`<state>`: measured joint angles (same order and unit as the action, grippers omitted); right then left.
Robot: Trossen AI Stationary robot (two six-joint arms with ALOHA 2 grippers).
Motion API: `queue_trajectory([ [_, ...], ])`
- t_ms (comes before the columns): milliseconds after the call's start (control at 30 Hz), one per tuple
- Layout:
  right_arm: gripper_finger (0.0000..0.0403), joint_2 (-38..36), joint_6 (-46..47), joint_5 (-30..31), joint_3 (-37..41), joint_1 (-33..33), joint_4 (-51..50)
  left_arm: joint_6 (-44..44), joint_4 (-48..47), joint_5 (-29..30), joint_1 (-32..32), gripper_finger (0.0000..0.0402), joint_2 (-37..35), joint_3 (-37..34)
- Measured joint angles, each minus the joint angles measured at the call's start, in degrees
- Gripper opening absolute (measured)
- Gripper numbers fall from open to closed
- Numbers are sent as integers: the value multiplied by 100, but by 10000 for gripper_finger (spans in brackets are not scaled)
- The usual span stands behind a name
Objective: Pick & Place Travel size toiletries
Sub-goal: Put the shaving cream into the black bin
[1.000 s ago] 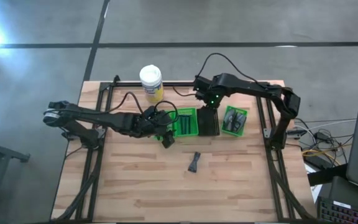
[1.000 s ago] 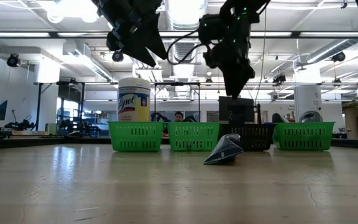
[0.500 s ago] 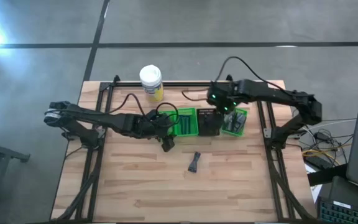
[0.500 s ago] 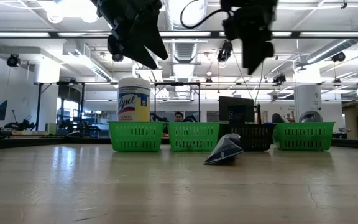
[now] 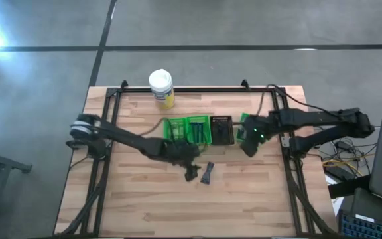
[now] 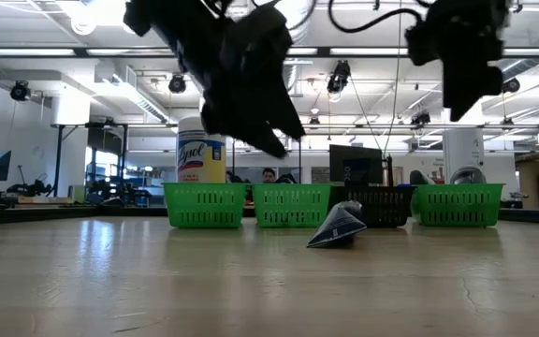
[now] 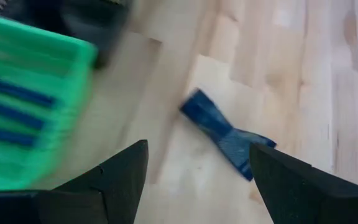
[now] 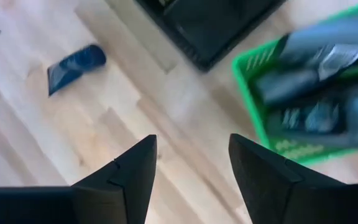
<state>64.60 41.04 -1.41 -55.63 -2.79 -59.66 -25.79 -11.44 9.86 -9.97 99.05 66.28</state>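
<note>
One dark tube [image 5: 207, 172] of the travel size toiletries lies flat on the wooden table, in front of the tray row. My left gripper [image 5: 192, 174] hangs open just to its left and above it. In the left wrist view the tube [image 7: 225, 134] shows beyond the open fingers, with nothing between them. My right gripper [image 5: 249, 146] hovers open and empty at the right end of the row. Its wrist view looks down on a green tray [image 8: 316, 93] that holds several dark tubes. More dark tubes lie in the second green tray [image 5: 199, 130].
Two green trays [image 5: 176, 129], a black tray [image 5: 222, 130] and one more green tray [image 5: 246, 121] stand in a row across the table's middle. A white-lidded, yellow-labelled jar [image 5: 161, 87] stands at the far edge. Bare wood [image 5: 178, 206] lies toward the near edge.
My left gripper has moved from beside the left green trays toward the near edge and the right, sinking and tipping down toward the lone tube. My right gripper has drawn back from over the black tray toward the table's right edge. The tube has stayed put.
</note>
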Motion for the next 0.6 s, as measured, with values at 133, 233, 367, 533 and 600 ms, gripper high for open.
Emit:
queue_trajectory([
  [133,185,-450,521,2,387,449,61,-33,637,185,-277,282,595,11],
  [233,177,-692,819,19,588,753,53,-123,1114,523,-397,282,934,108],
  [367,168,-921,1082,165,759,1058,55,-285,1250,676,-455,282,1263,403],
  [533,170,-985,1060,301,843,1156,51,-353,1213,550,-497,278,1677,675],
  [600,174,-962,955,315,849,1156,55,-487,1196,445,-512,267,1796,722],
])
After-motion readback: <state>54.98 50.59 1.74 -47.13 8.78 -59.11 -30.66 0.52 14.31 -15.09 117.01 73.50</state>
